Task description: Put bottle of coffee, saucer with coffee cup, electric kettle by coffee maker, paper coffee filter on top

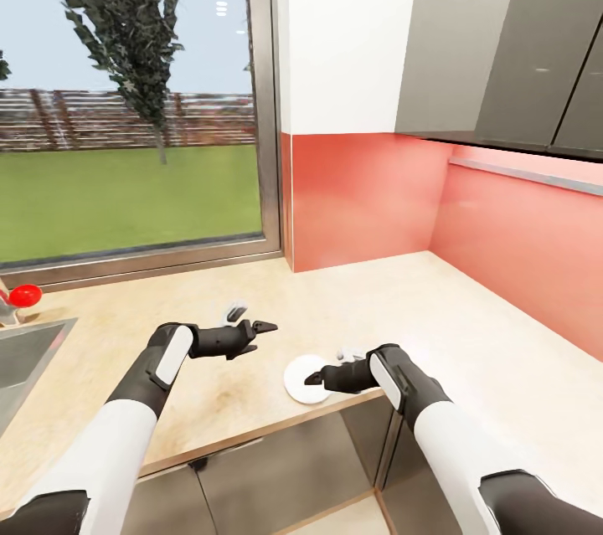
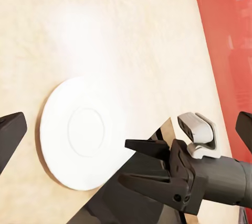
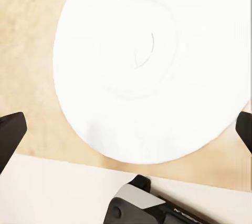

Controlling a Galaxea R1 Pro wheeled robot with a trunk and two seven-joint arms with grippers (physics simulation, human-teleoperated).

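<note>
- I see the saucer lying flat on the pale countertop, right at the front edge, near the inner corner where the two runs of counter meet.
- My right gripper hangs over the saucer's near side; in the right wrist view the saucer sits between the two dark fingertips, which stand wide apart and grip nothing.
- My left gripper hovers above the countertop to the left of the saucer, apart from it. Its jaws are spread too, the tips showing at both edges of the left wrist view.
- From the left wrist I look across at the saucer with the right gripper just beside it, its dark fingers reaching over the rim.
- A red backsplash runs behind the counter, grey wall cabinets above it.
- A window onto grass stands at the left, a sink with a red knob below it.
</note>
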